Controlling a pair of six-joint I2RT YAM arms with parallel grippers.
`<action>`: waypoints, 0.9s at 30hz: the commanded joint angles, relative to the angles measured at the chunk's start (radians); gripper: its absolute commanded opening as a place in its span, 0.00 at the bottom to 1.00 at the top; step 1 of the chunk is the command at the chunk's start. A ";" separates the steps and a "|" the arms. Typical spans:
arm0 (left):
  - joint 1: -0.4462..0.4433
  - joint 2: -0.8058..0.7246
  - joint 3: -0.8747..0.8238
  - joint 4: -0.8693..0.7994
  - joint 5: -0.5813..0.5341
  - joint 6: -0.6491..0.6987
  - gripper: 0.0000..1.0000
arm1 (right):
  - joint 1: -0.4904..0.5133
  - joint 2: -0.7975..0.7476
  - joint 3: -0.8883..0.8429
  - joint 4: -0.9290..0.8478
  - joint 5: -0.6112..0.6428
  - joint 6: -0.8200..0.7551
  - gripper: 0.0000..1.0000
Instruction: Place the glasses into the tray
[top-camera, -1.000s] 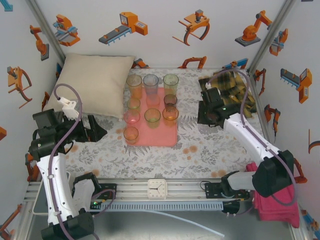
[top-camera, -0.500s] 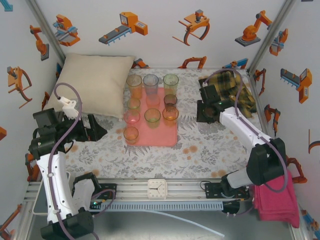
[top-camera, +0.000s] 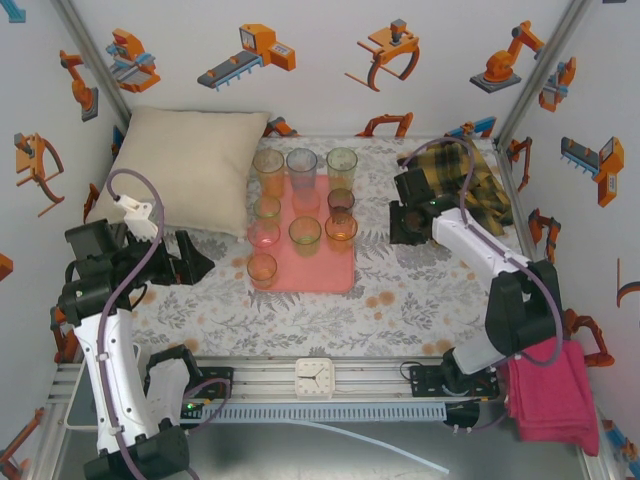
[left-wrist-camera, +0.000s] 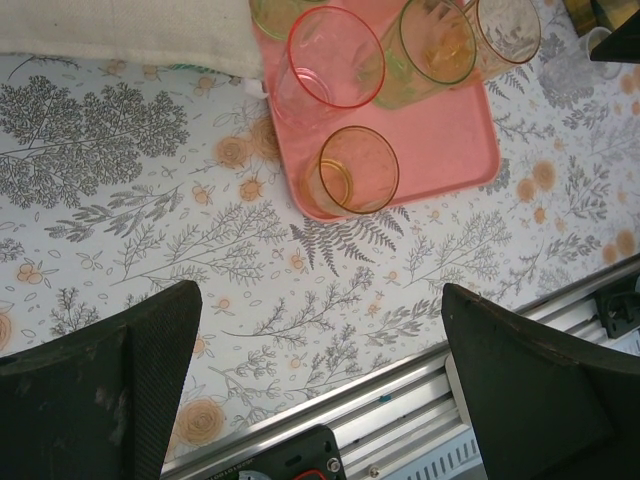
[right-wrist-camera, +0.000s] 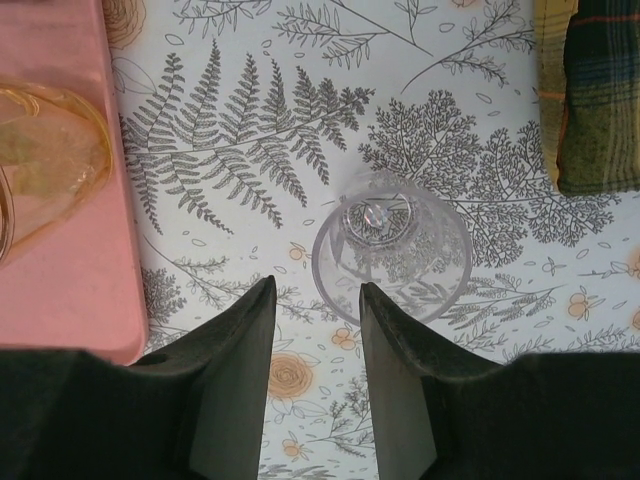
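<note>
Floral-print desk, job nearly done by the look of it. L fingers are spread wide and empty over the desk, just short of the tray. R fingers are part-open and hold nothing, tips just in front of one clear glass standing on the desk btwn tray and plaid cloth: the one apparently left to move. Approx nine tinted glasses stand upright on the salmon tray. Can't tell if the far row is on it or just past its edge.

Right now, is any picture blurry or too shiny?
Top view: even light, soft shadows, sharp. Left wrist view: crisp, though the left hand looks dark. Right wrist view: the clear glass is faint against the tablecloth, with a bright glint.
</note>
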 joint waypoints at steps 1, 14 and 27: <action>0.010 -0.010 -0.009 0.005 0.016 -0.008 0.98 | -0.006 0.035 0.037 0.015 -0.005 -0.018 0.40; 0.011 -0.027 -0.024 0.009 0.015 -0.009 0.98 | -0.007 0.093 0.036 0.027 0.011 -0.029 0.37; 0.016 -0.022 -0.024 0.015 0.015 -0.010 0.98 | -0.005 0.125 0.018 0.047 0.023 -0.037 0.26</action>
